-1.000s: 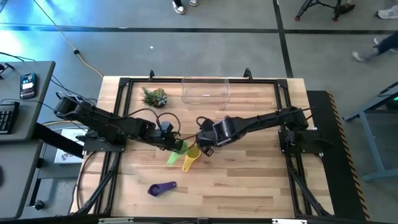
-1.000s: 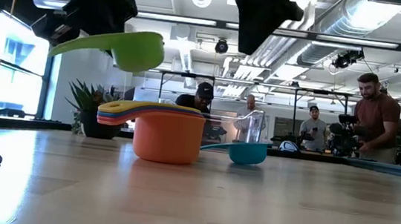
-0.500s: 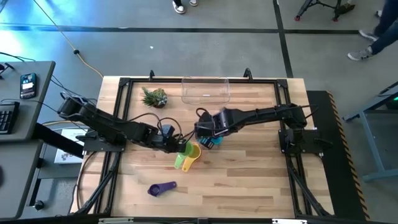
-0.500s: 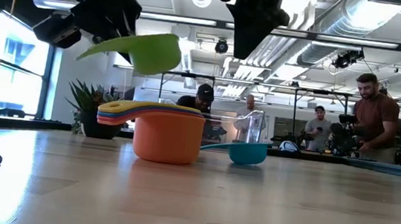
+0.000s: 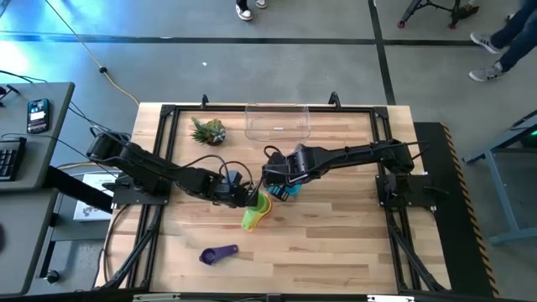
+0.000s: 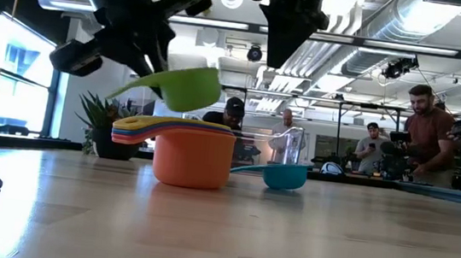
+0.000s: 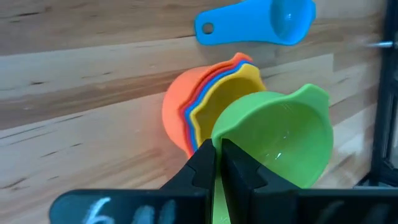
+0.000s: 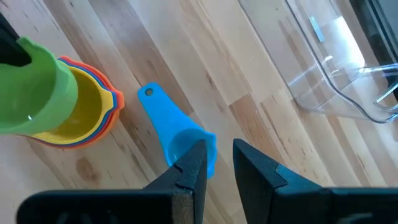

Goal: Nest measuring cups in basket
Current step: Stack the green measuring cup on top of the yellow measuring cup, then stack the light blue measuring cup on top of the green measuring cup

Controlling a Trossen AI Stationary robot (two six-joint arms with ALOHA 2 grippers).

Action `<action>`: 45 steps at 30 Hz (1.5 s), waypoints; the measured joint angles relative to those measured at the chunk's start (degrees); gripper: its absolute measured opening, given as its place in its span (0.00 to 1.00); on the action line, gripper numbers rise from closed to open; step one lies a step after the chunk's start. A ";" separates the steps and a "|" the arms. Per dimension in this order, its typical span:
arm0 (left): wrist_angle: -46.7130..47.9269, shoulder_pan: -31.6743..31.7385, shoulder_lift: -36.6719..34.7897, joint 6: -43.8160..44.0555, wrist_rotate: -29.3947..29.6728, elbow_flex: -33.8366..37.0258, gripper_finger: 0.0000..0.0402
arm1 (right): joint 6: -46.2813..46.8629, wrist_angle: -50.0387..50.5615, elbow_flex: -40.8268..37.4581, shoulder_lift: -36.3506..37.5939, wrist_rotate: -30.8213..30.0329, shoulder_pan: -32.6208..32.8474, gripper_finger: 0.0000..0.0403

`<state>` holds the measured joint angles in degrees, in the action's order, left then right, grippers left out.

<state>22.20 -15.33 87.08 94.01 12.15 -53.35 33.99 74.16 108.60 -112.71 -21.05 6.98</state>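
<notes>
My left gripper [image 5: 248, 200] is shut on the green measuring cup [image 6: 188, 88], which hangs in the air just above a nested stack [image 6: 192, 158] with orange outermost and yellow innermost [image 7: 205, 106]. The stack stands on its base at mid-table [image 5: 263, 205]. My right gripper [image 8: 217, 163] is open and hovers above the teal-blue cup [image 8: 177, 134], which lies on the table beside the stack [image 6: 284, 176]. The purple cup [image 5: 218, 253] lies nearer the near edge. The clear basket [image 5: 278, 120] stands at the far edge. My left gripper pinches the green cup's bowl rim, beside the handle, between its two fingers, coming from the table's left and slanting down. The cup is lifted clear, handle end sticking out free and open side up, tilted, over the stack's rim.
A small spiky green plant [image 5: 208, 130] stands left of the basket at the far edge. Bare wood lies on the table's near and right parts. People stand in the room beyond the table [image 6: 433, 133].
My left gripper has carried the green cup toward the table's right and a little down, from beside the stack to over it, still shut on the bowl's rim. My right gripper has drawn back slightly toward the far edge, off the stack and over the teal-blue cup.
</notes>
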 joint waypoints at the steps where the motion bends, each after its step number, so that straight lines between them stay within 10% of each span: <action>1: -0.66 0.00 0.24 0.18 0.02 -0.12 0.02 | 0.00 -0.01 0.00 0.00 0.01 0.00 0.18; 45: -2.45 3.32 0.19 -6.15 -4.41 -0.10 0.24 | -2.11 -0.15 0.00 -0.02 0.03 0.02 0.18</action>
<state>19.74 -12.01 87.27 87.85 7.73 -53.45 31.88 74.01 108.60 -112.73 -21.02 7.01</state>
